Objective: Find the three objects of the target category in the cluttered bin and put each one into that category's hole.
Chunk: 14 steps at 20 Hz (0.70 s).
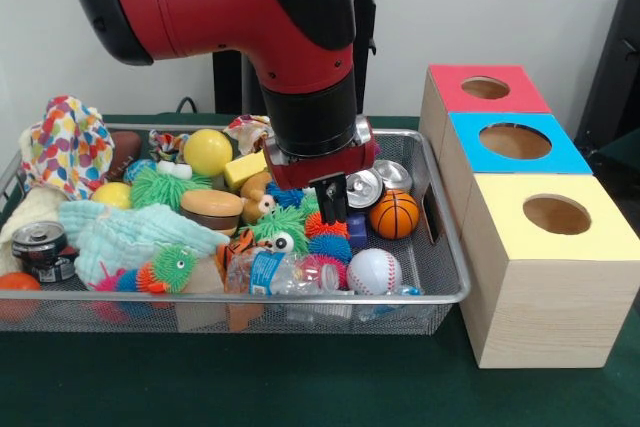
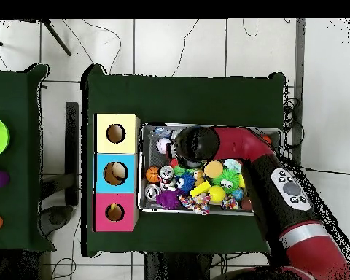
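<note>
The silver wire-mesh bin is full of clutter; it also shows in the overhead view. My gripper hangs low over the middle of the pile, just above green and orange fuzzy balls. A tan dog toy lies just left of it. An orange striped tiger lies lower left, partly buried. A small yellow toy, perhaps the duck, sits at the left. The red-topped box's hole is at the far right, apart from the bin. In the overhead view the arm hides the gripper.
A basketball, baseball, cans, a plastic bottle and a burger toy crowd the gripper. Cloths fill the left end. Blue-topped and yellow-topped boxes stand beside the red one.
</note>
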{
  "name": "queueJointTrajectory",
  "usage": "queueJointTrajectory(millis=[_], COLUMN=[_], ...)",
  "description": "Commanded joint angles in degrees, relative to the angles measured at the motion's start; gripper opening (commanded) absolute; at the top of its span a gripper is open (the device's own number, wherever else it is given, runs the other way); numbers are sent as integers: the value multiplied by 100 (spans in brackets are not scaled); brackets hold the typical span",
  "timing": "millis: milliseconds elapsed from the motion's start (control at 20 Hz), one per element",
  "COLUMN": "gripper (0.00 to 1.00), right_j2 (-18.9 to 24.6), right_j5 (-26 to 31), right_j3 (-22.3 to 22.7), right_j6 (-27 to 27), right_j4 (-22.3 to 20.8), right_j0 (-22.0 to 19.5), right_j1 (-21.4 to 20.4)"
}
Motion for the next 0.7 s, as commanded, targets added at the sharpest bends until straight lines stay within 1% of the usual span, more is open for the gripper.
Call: queueJointTrajectory(millis=[50, 350, 700], gripper=[0, 0, 0], right_j2=[330, 191, 174], right_j5=[701, 683, 617], right_j3=[-232, 44, 309], right_j6=[-1774, -1684, -1731], right_j4=[-482, -645, -867], right_j0=[-243, -354, -550], right_j1=[34, -113, -190])
